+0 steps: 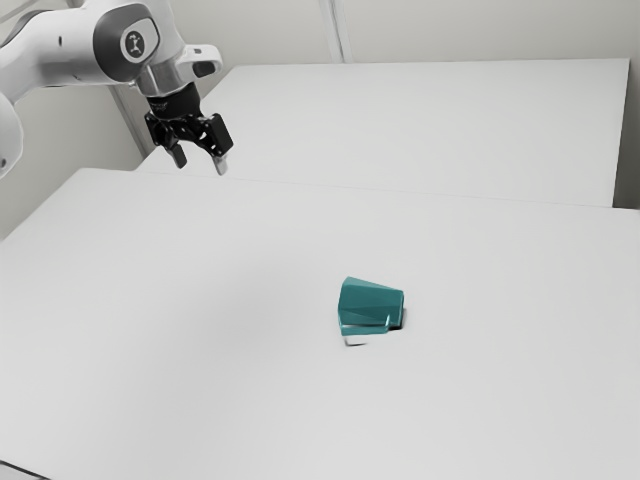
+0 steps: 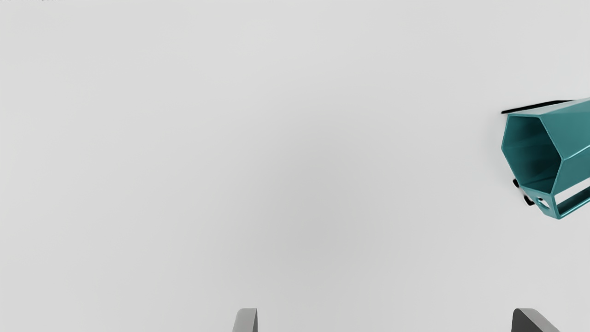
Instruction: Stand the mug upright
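Observation:
The gripper (image 1: 199, 166) hangs above the table's far left part in the exterior view, well above and away from the mug. In the wrist view the gripper (image 2: 385, 320) is open, its two fingertips wide apart with nothing between them. A teal, many-sided mug (image 1: 370, 305) lies on its side near the middle of the table, its handle toward the exterior view's front. In the wrist view the mug (image 2: 574, 138) shows its dark open mouth, and part of its body and handle is cut off by the picture's edge.
The mug lies on a white table (image 1: 200, 330). Behind it, another white surface (image 1: 430, 125) extends toward the wall. Part of a dark line (image 1: 22, 469) crosses the exterior view's lower left corner.

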Robot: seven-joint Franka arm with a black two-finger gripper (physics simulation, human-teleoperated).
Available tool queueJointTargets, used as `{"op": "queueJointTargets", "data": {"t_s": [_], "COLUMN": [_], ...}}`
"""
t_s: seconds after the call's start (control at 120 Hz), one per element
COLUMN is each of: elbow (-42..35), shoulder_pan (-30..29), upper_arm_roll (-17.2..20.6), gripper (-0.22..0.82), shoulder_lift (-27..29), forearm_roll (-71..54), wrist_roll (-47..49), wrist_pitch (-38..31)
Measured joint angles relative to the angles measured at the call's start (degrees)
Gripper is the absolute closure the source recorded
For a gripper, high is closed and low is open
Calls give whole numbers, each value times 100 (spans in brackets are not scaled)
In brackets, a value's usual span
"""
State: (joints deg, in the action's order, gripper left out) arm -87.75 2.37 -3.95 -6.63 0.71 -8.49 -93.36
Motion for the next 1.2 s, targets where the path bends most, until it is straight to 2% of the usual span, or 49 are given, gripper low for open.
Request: {"op": "queueJointTargets", "data": {"t_s": [0.358, 0.5, 0.758, 1.075, 1.2], "elbow": [-194, -541, -2237, -2833, -2934], "shoulder_pan": [37, 28, -102, -112, -85], "upper_arm_roll": [5, 1, 0, 190, 400], "gripper": [0, 0, 0, 0, 0], "shoulder_lift": [63, 94, 163, -94, -477], "forearm_roll": [68, 842, 2845, 4088, 4770], "wrist_roll": [-117, -122, -549, -1287, -1583], "wrist_pitch": [-32, -151, -1291, -2151, -2490]}}
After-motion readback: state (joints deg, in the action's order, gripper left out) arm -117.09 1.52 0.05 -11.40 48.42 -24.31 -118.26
